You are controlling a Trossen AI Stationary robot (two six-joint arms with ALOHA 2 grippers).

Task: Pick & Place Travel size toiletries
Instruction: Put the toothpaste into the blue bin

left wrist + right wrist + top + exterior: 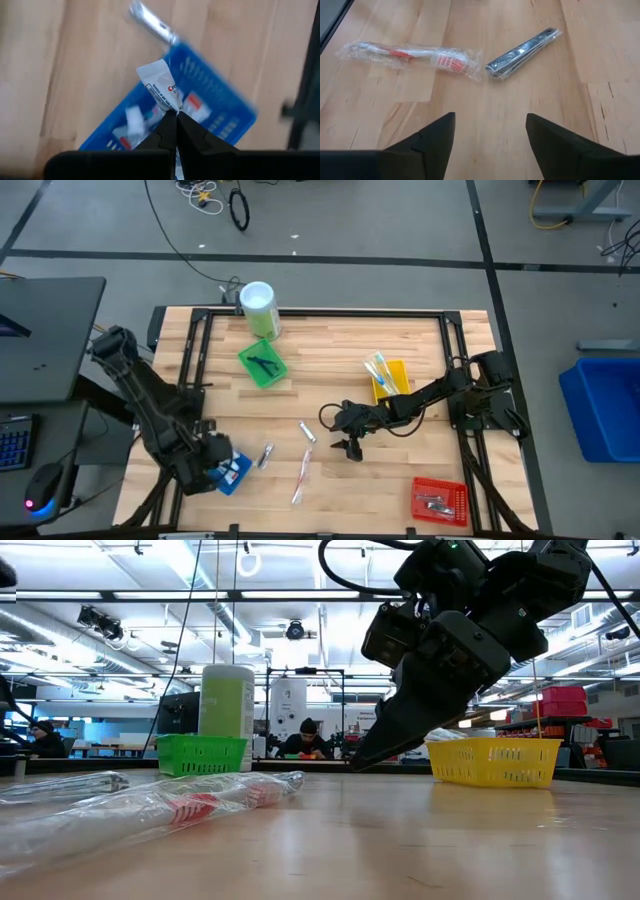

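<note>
My left gripper (175, 122) is at the table's near left, over the blue tray (235, 475), shut on a small white tube (161, 86) with blue and red marks. More small tubes (134, 120) lie in that tray. My right gripper (490, 120) is open and hovers low over the table's middle (350, 447). Beyond its fingers lie a wrapped toothbrush with red marks (410, 54) and a silvery wrapped piece (521, 53), both flat on the wood. Another silvery piece (265, 455) lies beside the blue tray. My left gripper pinches the white tube by one end (172, 109) between its two fingertips. The rest of the tube sticks out past the fingers, over the blue tray (220, 95). Whether its free end touches the tray, I cannot tell.
A green tray with thin black pieces (263, 365) and a tall green canister (258, 308) stand at the far left. A yellow tray with toothbrushes (388, 377) is far right, a red tray with silvery pieces (440, 500) near right. Bare wood lies between them.
</note>
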